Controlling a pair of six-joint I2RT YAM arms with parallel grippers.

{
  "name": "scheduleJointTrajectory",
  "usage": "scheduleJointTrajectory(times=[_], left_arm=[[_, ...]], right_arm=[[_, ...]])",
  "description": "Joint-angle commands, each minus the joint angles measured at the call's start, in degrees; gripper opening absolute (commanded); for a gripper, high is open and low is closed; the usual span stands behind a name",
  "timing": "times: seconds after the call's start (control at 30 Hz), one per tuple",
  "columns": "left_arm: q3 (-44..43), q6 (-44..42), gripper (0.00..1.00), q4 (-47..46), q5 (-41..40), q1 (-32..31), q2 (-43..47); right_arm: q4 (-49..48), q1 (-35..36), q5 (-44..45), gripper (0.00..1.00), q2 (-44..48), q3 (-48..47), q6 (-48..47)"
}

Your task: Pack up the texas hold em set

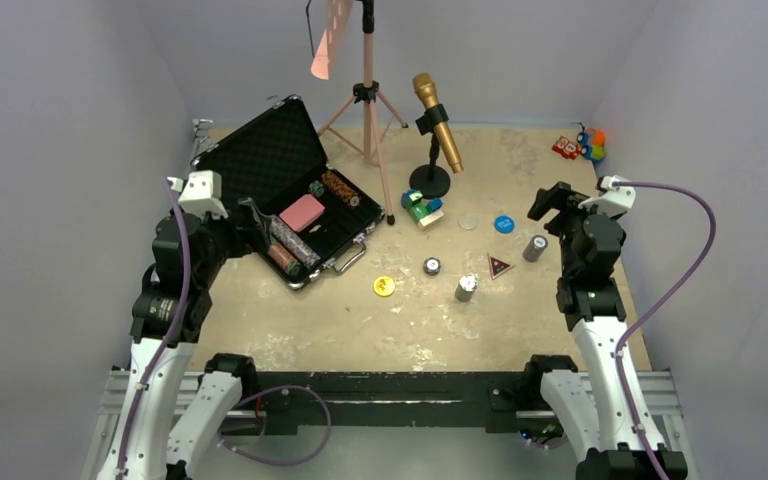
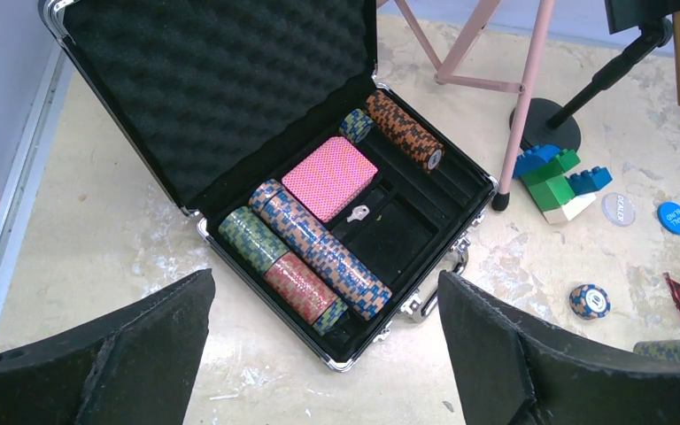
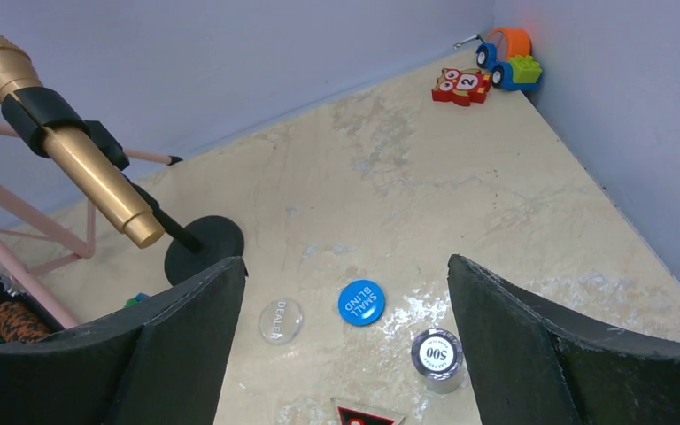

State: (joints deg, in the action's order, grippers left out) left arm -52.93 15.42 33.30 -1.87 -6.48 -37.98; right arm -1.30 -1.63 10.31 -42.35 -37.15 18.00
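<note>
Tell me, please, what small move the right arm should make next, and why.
Probably lower the right pincer over the chip stack marked 500. The pincer is open and empty. In the right wrist view that stack stands loose on the table, between the fingers. The briefcase lies open with other chip rows packed inside.

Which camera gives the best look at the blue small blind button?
The right wrist view: the blue button lies unobstructed and close, its SMALL BLIND lettering legible. The top external view shows only a small blue disc. The left wrist view catches it small near the right edge.
</note>
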Motion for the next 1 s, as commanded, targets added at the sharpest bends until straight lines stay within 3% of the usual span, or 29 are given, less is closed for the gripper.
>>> scheduleJointTrajectory(times=[0.0,0.3,0.4,0.63,0.97], left_arm=[[-0.6,0.1,1.0,-3.0,0.1,0.3,0.1],[-0.4,0.4,1.0,-3.7,6.9,0.3,-0.6],[-0.6,1.1,0.99,-4.1,9.2,0.2,-1.7],[-10.1,1.8,0.97,-0.5,14.1,-2.0,-7.6],[-3.4,-2.3,0.97,-2.8,11.4,-2.7,-6.6]], right_arm=[[-2.1,-0.1,-1.1,0.89,0.7,0.0,0.1],[-3.9,-0.1,-5.9,0.89,1.1,0.1,0.4],[-0.1,-0.1,-7.3,0.86,-1.4,-2.8,0.6],[12.9,1.1,-11.8,0.82,-11.1,-11.0,-0.1],[29.9,19.5,-6.8,0.81,-23.4,-18.3,0.4]])
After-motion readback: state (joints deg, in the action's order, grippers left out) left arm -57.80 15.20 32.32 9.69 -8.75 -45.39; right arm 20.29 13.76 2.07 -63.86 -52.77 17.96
